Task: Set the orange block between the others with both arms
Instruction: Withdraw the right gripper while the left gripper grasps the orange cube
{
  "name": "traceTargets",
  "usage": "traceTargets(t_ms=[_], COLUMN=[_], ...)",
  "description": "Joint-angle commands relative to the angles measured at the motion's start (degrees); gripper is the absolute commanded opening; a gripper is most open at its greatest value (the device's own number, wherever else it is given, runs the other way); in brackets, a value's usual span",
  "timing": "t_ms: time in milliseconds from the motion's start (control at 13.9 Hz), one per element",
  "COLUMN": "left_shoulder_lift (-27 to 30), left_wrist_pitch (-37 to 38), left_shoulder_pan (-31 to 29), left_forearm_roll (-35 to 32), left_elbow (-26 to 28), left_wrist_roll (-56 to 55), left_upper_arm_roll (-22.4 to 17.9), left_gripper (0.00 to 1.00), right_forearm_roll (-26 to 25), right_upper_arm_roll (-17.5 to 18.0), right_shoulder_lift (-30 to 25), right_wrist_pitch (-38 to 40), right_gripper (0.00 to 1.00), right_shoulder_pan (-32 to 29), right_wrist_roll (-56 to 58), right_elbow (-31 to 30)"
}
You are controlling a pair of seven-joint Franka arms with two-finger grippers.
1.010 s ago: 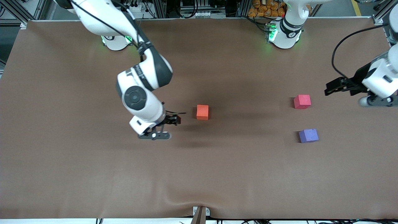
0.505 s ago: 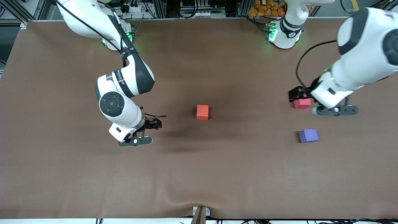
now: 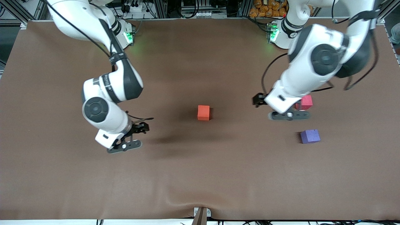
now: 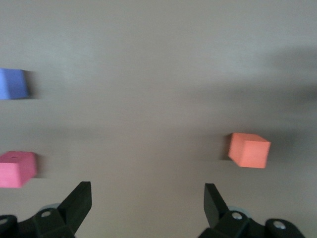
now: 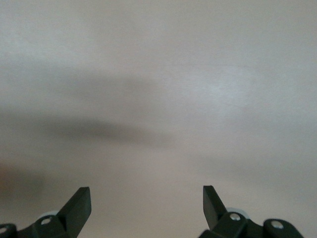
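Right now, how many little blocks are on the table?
3. The orange block sits near the middle. The pinkish-red block is toward the left arm's end, partly covered by that arm. The purple-blue block is beside it, nearer the front camera. None seem hidden.

A small matte bright orange foam cube (image 3: 203, 112) sits flat mid-table, well apart from a pinkish-red cube (image 3: 306, 102) and, nearer the front camera, a purple-blue cube (image 3: 310, 136), both toward the left arm's end.

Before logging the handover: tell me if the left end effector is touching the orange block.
Apart. In the left wrist view the open left end effector has bare table between its fingertips and the orange block.
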State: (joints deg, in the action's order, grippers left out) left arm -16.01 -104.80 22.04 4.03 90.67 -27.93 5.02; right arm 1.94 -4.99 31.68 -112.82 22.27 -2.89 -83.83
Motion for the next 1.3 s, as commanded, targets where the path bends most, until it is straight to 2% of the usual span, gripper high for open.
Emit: traceTargets(t_ms=[0, 361, 505, 866, 1226], left_shoulder_lift=[-2.2, -8.8, -12.2, -20.0, -22.6], left_wrist_pitch=[-1.3, -9.6, -13.5, -21.6, -25.1], left_shoulder_pan=[2.3, 9.8, 11.2, 16.0, 17.4], left_forearm_roll=[0.6, 0.5, 0.5, 0.5, 0.5], left_elbow=[-1.2, -1.4, -2.1, -2.8, -2.9], left_wrist_roll=[-3.8, -9.8, -9.9, -10.1, -13.5], left_upper_arm_roll=[-0.4, -0.5, -0.4, -0.3, -0.3], left_gripper=[1.0, 1.0, 1.0, 1.0, 1.0], right_forearm_roll=[-1.0, -1.0, -1.0, -0.8, -1.1], right_upper_arm_roll=[1.0, 1.0, 1.0, 1.0, 0.7], right_shoulder_lift=[-2.3, -3.5, -4.9, -11.0, -17.9], right_wrist_pitch=[-0.4, -0.6, -0.3, 6.6, 11.7], right_gripper=[1.0, 1.0, 1.0, 1.0, 1.0], right_shoulder_pan=[-2.7, -7.9, -9.7, -14.5, -19.6], right_wrist_roll=[4.2, 8.4, 8.6, 8.6, 9.0], right_elbow=[-2.5, -4.0, -4.0, -4.3, -4.3])
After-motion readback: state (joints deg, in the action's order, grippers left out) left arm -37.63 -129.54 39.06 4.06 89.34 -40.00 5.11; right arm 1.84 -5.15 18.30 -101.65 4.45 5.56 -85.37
